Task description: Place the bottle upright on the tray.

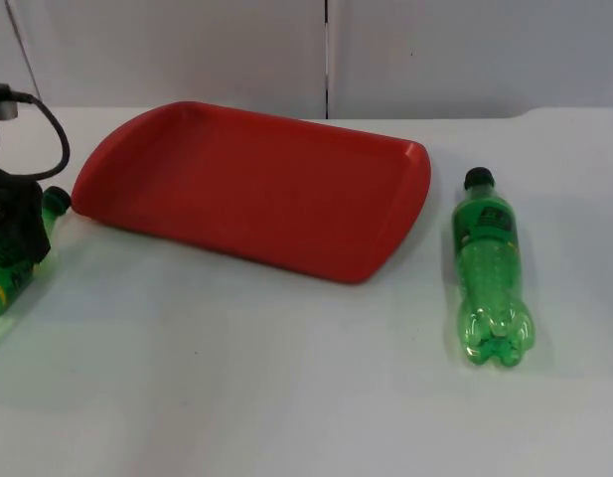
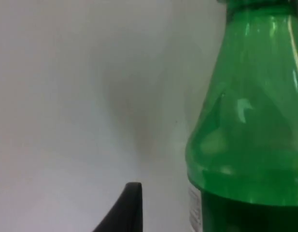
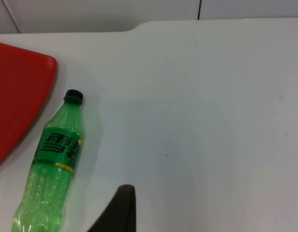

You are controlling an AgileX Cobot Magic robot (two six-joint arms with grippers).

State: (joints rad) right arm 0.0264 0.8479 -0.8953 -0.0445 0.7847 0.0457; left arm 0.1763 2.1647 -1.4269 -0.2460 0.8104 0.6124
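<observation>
Top view: left gripper (image 1: 13,234), jaw state indiscernible, over a glossy green plastic bottle (image 1: 13,263); smooth red rectangular plastic tray (image 1: 256,184); second ribbed green bottle (image 1: 493,268) lying on white desk (image 1: 286,397).

Bright even light, soft shadows, left wrist view blurred

Green bottle (image 1: 492,270) lying flat — beside red tray (image 1: 256,184).
</observation>
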